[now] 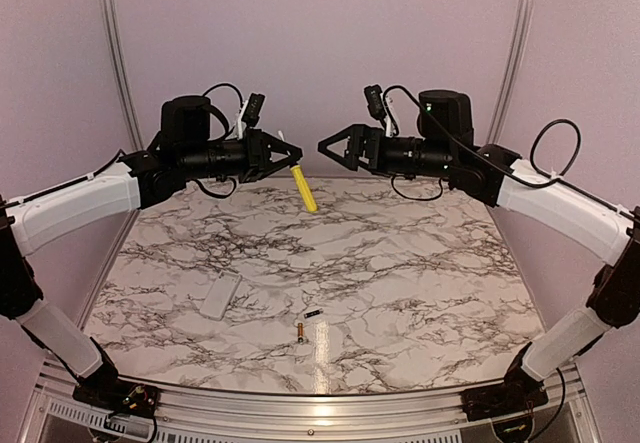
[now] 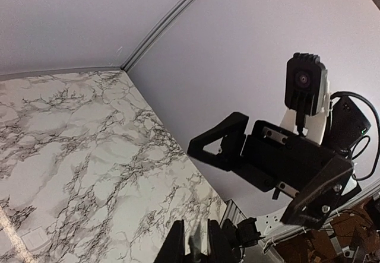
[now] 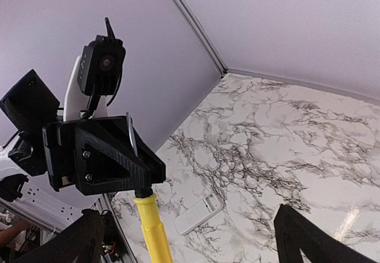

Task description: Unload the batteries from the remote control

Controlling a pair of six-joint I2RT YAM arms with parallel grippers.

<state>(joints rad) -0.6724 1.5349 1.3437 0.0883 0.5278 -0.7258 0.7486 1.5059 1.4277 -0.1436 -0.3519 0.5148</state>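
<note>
Left end effector [image 1: 296, 153] gripping yellow screwdriver [image 1: 305, 189], right end effector [image 1: 325, 147] wide, gold battery [image 1: 300, 334] and dark battery [image 1: 313, 314] on surface [image 1: 430, 283], near white remote control [image 1: 220, 296]

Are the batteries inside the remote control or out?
Out: the dark battery and the gold battery lie on the table, apart from the remote control.

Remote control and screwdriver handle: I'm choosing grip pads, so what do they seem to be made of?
Remote control: looks like white moulded plastic with an even, dull finish and no glare on it. Screwdriver handle: yellow, smooth with a slight sheen, probably hard plastic or a rubbery coating. The pictures cannot settle which.
</note>
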